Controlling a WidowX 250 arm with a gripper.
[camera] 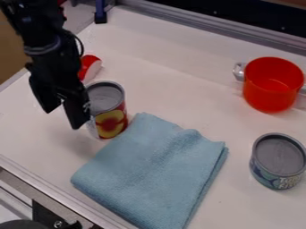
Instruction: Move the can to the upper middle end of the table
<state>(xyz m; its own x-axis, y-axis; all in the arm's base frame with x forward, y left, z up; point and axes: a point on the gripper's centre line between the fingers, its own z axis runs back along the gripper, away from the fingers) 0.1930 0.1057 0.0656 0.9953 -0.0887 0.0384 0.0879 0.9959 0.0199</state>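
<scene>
The gripper [62,119] hangs at the left, fingers spread wide, right beside the tall fruit can [110,117]! And that can stands upright, near the folded blue cloth [152,172].

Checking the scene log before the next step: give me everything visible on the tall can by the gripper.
The tall can stands upright on the white table, toward the left of the view. Cylindrical, looks like metal; grey top with a raised rim, appears sealed. The label is red and yellow with a round fruit-like picture; a paler strip shows at its left edge. The open gripper is close on its left; contact can't be confirmed. The blue cloth lies right by its base, possibly touching.
</scene>
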